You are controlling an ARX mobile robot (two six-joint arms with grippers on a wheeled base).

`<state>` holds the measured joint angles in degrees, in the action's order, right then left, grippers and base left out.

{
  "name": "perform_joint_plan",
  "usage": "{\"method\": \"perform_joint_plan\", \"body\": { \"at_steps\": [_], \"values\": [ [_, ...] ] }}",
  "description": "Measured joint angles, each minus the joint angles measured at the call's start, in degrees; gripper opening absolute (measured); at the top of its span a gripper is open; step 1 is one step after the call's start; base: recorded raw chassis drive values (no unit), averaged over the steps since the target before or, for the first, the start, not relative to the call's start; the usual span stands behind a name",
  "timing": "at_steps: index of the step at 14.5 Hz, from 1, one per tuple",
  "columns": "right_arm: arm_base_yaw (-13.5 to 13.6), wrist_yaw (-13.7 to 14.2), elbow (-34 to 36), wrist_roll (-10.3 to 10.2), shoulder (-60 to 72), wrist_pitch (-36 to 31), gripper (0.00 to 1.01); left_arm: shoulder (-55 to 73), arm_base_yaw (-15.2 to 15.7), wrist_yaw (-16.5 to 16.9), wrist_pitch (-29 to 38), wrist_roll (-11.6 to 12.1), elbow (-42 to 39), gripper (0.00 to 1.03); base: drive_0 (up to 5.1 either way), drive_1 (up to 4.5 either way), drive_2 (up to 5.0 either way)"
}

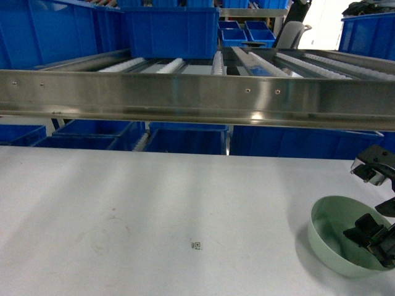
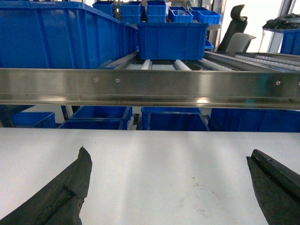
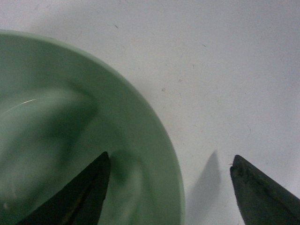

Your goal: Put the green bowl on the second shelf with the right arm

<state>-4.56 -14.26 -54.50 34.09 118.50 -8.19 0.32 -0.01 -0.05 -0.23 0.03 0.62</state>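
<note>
The green bowl [image 1: 338,240] stands on the white tabletop [image 1: 154,209], at its near right part, and the right pincer [image 1: 382,237] is placed directly over it. In the right wrist view its two black fingers [image 3: 75,197] are spread wide: one reaches down inside the bowl, close to the sloped wall, and the other stands outside over the table, so the rim [image 3: 176,187] lies between them. This straddling seems to be the reason for the whole pose, because a shallow bowl is best pinched by its wall. The fingers are released; they do not press the wall yet, and I judge that the grasp is prepared but not done.

Beyond the pincer, further and higher, runs the steel front rail [image 1: 197,92] of the rack, and behind it the second shelf [image 1: 259,61] with its white rollers (a blue crate [image 1: 170,31] occupies the left part, while the rollers on the right look free). The bowl must be lifted over this rail.

The left pincer [image 2: 168,187] hangs over bare table with its fingers apart, holding nothing, far to the side of the bowl.
</note>
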Motion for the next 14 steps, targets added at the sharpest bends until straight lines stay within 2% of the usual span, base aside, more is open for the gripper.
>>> {"method": "perform_joint_plan", "body": {
  "at_steps": [4,6,8,10,13,14],
  "values": [
    [0.1,0.2,-0.3,-0.3,0.4,0.0,0.38,0.0,0.0,0.0,0.0,0.0,0.0,0.98,0.0,0.0,0.0],
    [0.5,0.5,-0.2,-0.5,0.4,-0.3,0.18,0.0,0.0,0.0,0.0,0.0,0.0,0.98,0.0,0.0,0.0],
    [0.5,-0.7,0.2,-1.6,-1.1,-0.7,0.02,0.0,0.0,0.0,0.0,0.0,0.0,0.98,0.0,0.0,0.0],
    [0.9,0.1,1.3,-2.2,-2.3,-2.3,0.02,0.0,0.0,0.0,0.0,0.0,0.0,0.98,0.0,0.0,0.0],
    [1.5,0.7,5.5,-4.8,-5.9,-6.0,0.02,0.0,0.0,0.0,0.0,0.0,0.0,0.98,0.0,0.0,0.0],
    [1.7,0.5,7.9,-6.6,-8.9,-8.7,0.02,0.0,0.0,0.0,0.0,0.0,0.0,0.98,0.0,0.0,0.0]
  ]
}}
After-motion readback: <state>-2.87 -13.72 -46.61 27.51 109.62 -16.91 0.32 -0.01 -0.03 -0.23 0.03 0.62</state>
